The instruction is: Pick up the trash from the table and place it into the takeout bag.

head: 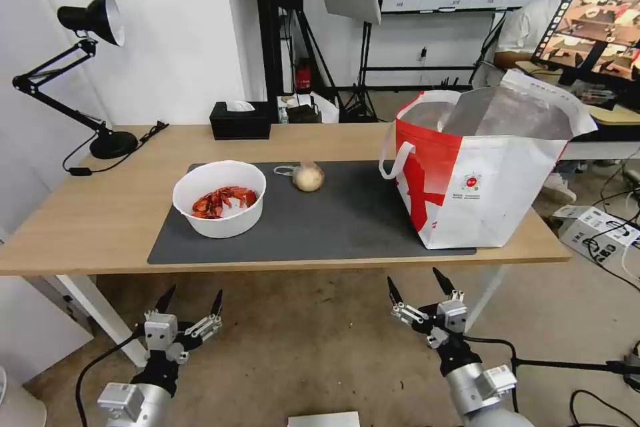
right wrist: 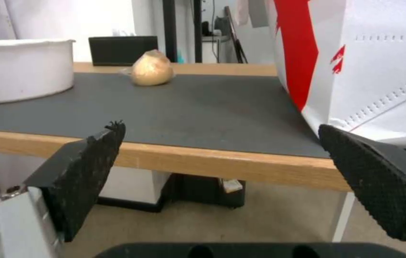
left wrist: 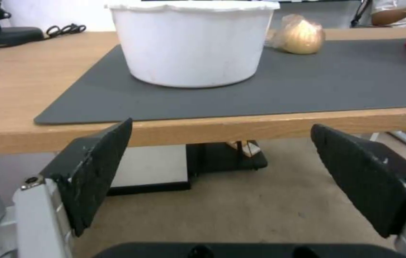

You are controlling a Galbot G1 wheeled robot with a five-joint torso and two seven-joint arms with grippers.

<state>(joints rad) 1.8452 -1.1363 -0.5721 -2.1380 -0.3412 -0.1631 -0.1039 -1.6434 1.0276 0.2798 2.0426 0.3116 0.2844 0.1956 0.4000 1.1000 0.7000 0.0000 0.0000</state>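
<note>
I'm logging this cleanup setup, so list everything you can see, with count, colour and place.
bowl: one, white, red shells inside, left part of mat
bagged ball: one, beige in clear wrap, mat's far edge, middle
takeout bag: one, red and white, foil-lined, open, upright at table's right end
mat: one, dark grey, table centre
table: one, light wood, white legs
tissue box: one, black, far edge
desk lamp: one, black, far left corner
left gripper: one, jaws open, below table's near edge
right gripper: one, jaws open, below near edge
</note>
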